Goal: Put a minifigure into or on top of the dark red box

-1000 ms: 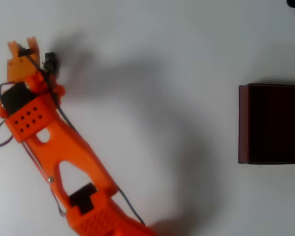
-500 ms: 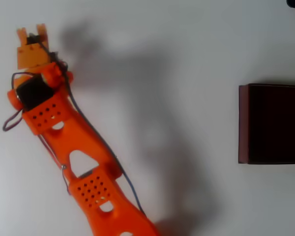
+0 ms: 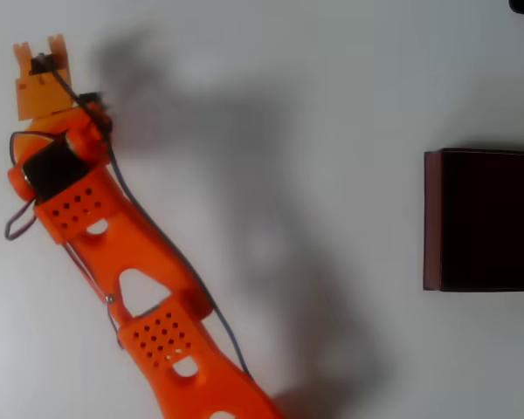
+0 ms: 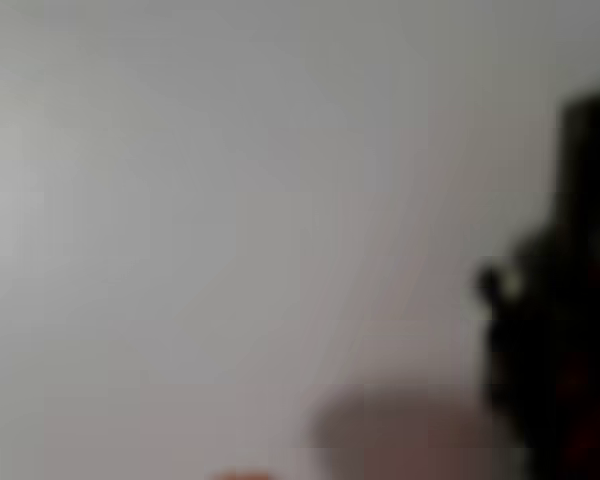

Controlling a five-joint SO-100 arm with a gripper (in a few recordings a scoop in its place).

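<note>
Orange pincer (image 3: 40,54) beside minifigure (image 3: 91,102)

Arm (image 3: 113,236) — matt orange plastic; table (image 3: 288,87) smooth, white; dark red box (image 3: 432,218) — matt.

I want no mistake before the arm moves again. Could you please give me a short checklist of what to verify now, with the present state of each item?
1. Gripper over the pickup spot, upper left in the overhead view: ok.
2. Minifigure located: cannot tell. A small dark piece shows beside the wrist, and a blurred dark shape sits at the right edge of the wrist view.
3. Minifigure between the jaws: cannot tell.
4. Jaws open or shut: cannot tell.
5. Dark red box at the right edge, opening facing up: ok.
6. Table between arm and box free of obstacles: ok.
</note>
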